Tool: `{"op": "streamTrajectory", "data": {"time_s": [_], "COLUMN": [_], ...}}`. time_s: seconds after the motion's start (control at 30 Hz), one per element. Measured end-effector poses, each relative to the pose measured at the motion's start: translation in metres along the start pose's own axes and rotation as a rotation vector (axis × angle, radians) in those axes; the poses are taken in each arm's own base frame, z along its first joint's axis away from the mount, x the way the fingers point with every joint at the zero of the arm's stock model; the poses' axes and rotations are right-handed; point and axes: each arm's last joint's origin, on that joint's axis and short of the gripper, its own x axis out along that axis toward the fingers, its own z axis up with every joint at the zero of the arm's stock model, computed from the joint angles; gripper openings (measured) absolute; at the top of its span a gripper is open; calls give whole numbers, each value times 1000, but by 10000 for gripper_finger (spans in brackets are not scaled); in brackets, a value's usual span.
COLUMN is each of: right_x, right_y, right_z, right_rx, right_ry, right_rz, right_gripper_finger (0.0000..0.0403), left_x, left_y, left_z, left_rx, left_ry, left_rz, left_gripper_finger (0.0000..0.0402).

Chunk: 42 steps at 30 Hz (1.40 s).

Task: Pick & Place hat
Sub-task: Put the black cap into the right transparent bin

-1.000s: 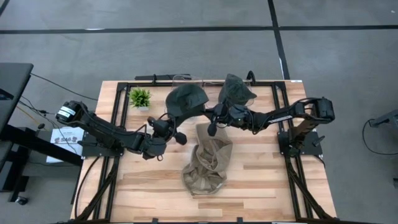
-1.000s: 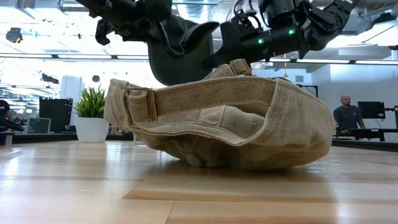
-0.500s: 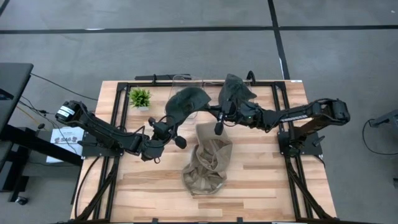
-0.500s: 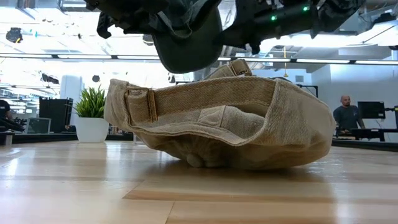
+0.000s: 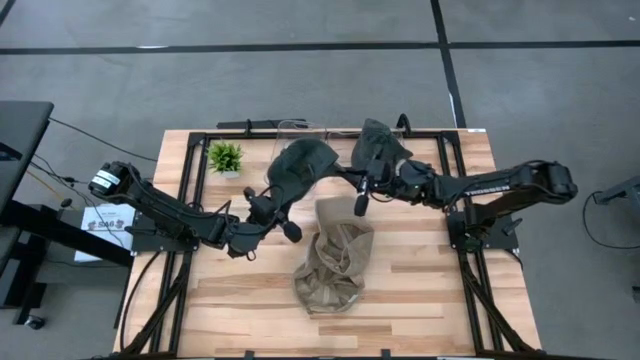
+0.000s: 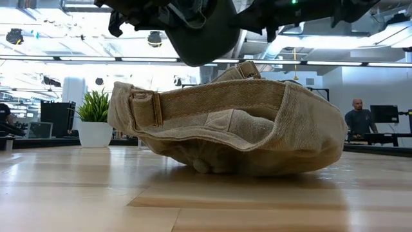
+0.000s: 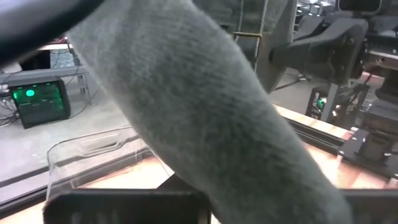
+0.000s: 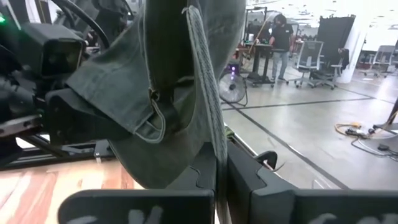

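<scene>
Since a second ago, the right gripper has lifted its side of the dark green hat (image 5: 298, 165), and the right arm has stretched out straighter.

From above, the left gripper (image 5: 268, 203) holds the hat's near edge while the right gripper (image 5: 358, 185) pinches its other side; the hat hangs between them, over the wood, just beside a clear bin (image 5: 300, 128). A tan hat (image 5: 332, 255) lies on the table (image 5: 420, 280) nearer the front, and another dark hat (image 5: 380, 142) sits at the far edge by the right gripper.

At table height, the green hat floats above the tan one, well clear.

Through the left wrist camera, grey-green cloth fills the view with the bin behind; its fingers show along the bottom.

Through the right wrist camera, the fingers (image 8: 205, 171) are closed on a thin fold.

That narrow pinch could slip if the arms pull apart, dropping the hat short of the bin.
</scene>
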Motion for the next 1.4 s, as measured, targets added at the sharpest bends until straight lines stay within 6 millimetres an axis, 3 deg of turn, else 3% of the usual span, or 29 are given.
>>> {"op": "streamTrajectory", "data": {"time_s": [0.43, 0.67, 1.03, 1.2, 1.4], "right_x": [-9, -6, -7, -8, -9], "right_y": [-3, 7, 17, 20, 24], "right_z": [11, 5, 2, 3, 8], "right_rx": [3, 3, -12, -20, -7], "right_ry": [-21, -3, 11, 4, -24], "right_rz": [-9, -7, 25, 39, 65], "right_gripper_finger": [0, 0, 0, 0, 0], "left_x": [0, 5, 5, 6, 6], "left_y": [-1, 1, -1, -1, 0], "left_z": [0, -2, -3, -3, -3], "left_rx": [23, 33, 44, 66, 73], "left_ry": [6, 12, 40, 39, 26], "left_rz": [-43, -24, -132, -136, -71], "left_gripper_finger": [25, 25, 28, 51, 115]}}
